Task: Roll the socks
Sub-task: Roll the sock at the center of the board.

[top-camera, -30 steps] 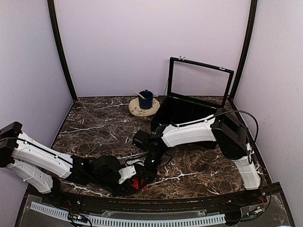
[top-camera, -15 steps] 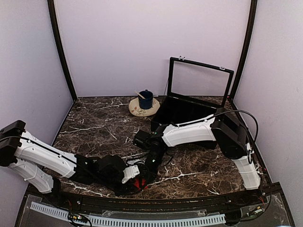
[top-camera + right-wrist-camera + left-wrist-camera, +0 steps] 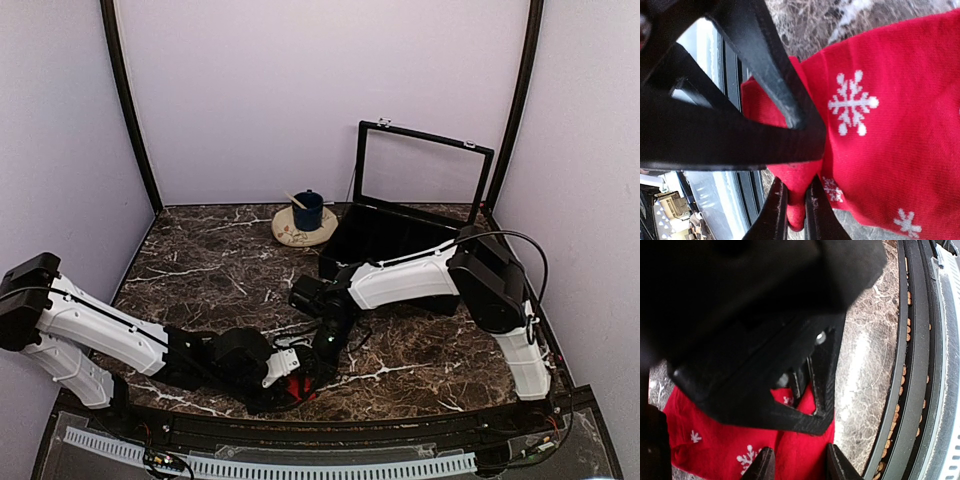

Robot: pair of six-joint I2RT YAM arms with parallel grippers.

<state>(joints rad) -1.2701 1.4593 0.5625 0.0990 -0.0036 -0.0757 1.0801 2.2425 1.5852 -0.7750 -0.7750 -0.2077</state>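
A red sock (image 3: 301,389) with white snowflakes lies at the table's near edge, mostly hidden under both grippers in the top view. In the left wrist view my left gripper (image 3: 800,467) has its jaws partly closed, with the red sock (image 3: 715,450) showing through the gap between them. My right gripper (image 3: 796,210) is pinched shut on a narrow tuck of the red sock (image 3: 900,150) at its edge. The two grippers sit close together, left gripper (image 3: 290,378) beside right gripper (image 3: 319,366).
A blue mug (image 3: 308,211) stands on a pale plate (image 3: 288,236) at the back. An open black case (image 3: 385,240) with its lid (image 3: 425,170) raised sits at the back right. The black front rail (image 3: 920,365) runs right beside the sock.
My left arm has stayed about in place at the near edge, and so has the right gripper. Both stay on the red sock.
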